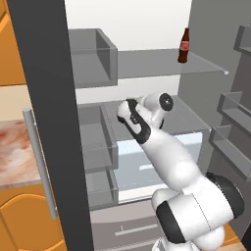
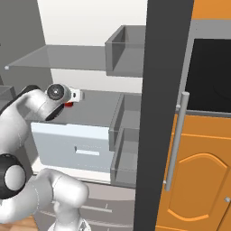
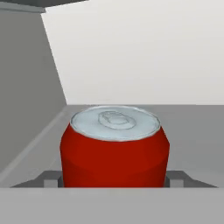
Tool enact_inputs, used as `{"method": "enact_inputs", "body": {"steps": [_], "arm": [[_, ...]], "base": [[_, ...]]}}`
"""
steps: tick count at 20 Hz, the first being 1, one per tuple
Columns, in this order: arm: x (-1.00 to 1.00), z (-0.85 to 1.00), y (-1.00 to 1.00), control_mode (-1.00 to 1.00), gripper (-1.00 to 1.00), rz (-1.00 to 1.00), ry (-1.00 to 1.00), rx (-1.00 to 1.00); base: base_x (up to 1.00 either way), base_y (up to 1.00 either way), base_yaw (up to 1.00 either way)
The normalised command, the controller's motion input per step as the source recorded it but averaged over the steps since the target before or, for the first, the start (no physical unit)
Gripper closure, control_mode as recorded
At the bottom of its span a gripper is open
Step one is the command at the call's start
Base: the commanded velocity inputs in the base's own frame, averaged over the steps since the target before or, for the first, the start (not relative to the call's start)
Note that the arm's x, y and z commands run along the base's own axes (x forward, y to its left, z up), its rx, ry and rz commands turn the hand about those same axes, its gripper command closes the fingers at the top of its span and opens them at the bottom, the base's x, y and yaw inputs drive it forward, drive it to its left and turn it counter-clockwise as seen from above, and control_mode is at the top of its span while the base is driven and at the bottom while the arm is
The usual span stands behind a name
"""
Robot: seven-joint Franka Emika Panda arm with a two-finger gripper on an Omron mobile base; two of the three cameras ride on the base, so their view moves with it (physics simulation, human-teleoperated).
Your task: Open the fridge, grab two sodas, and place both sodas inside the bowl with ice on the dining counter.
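A: Nearest first: what is right at the gripper (image 3: 113, 181)?

B: A red soda can (image 3: 114, 148). In the hand view it stands upright on a grey fridge shelf (image 3: 192, 127), with its silver top and pull tab showing. One dark finger tip (image 3: 51, 179) sits just off its left side and the other just off its right, low by the base.

A: Is it clamped?

B: The jaws stand spread, one on each side of the can, and I cannot tell whether the tips touch its wall. The can rests on the shelf, so it is straddled, not lifted.

A: Any writing on it?

B: None; the wall is plain red.

A: And from the base cameras?

B: In the right base view a sliver of red shows just beyond the hand, on the middle shelf above the pale drawer (image 2: 72, 144). In the left base view the white arm (image 1: 166, 157) reaches into the open fridge (image 1: 147, 63) at that same level.

A: Farther back?

B: On the upper shelf (image 1: 162, 63), well above the hand and to its right, stands a dark-brown soda bottle (image 1: 184, 45), upright. Its red label bears pale marks too small to read.

A: Outside the fridge?

B: A marbled counter (image 1: 14, 152) over orange cabinets (image 2: 198, 171).
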Motion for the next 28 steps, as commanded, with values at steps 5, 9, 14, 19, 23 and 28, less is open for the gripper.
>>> {"method": "enact_inputs", "body": {"steps": [5,9,14,19,23,28], "arm": [[-0.73,0.57,-0.25,-1.0,1.0,0.0,0.11,0.09],[-0.94,0.27,-0.22,-1.0,1.0,0.0,0.04,0.05],[-1.0,0.14,-0.19,-1.0,1.0,0.0,0.0,0.01],[-1.0,0.27,-0.12,-1.0,1.0,0.0,0.0,0.0],[-1.0,0.46,-0.16,-1.0,1.0,0.0,0.0,0.0],[-1.0,0.46,-0.17,-1.0,1.0,0.0,0.0,0.0]], "base": [[0.0,0.0,0.0],[0.0,0.0,0.0],[0.0,0.0,0.0],[0.0,0.0,0.0],[0.0,0.0,0.0],[0.0,0.0,0.0]]}}
